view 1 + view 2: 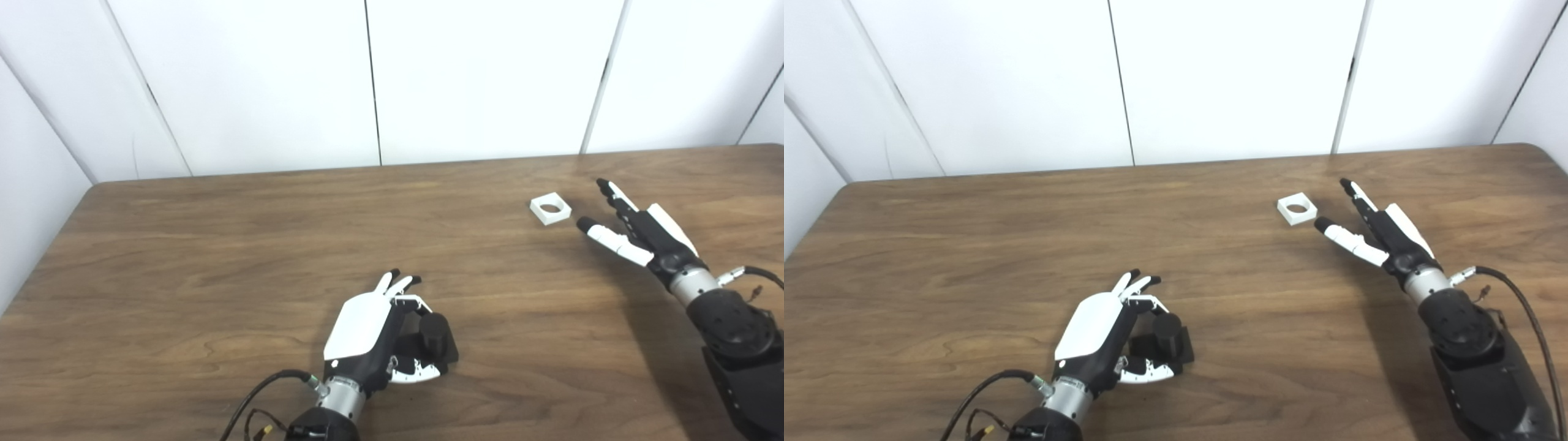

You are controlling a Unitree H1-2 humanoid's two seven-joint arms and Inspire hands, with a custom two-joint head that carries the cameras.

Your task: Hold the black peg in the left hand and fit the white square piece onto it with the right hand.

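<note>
Peg, black, upright on its flat black base, axis vertical, round top up; near front edge of table. Cupped by left hand, thumb and fingers curled around it, though firm grip hard to confirm. Right hand spread, holding nothing, fingertips aimed at white square. Square flat on wood, round hole facing up, just beside right thumb tip, apart from it. Right eye view shows table's rounded far right corner; left eye view cuts it off.
</note>
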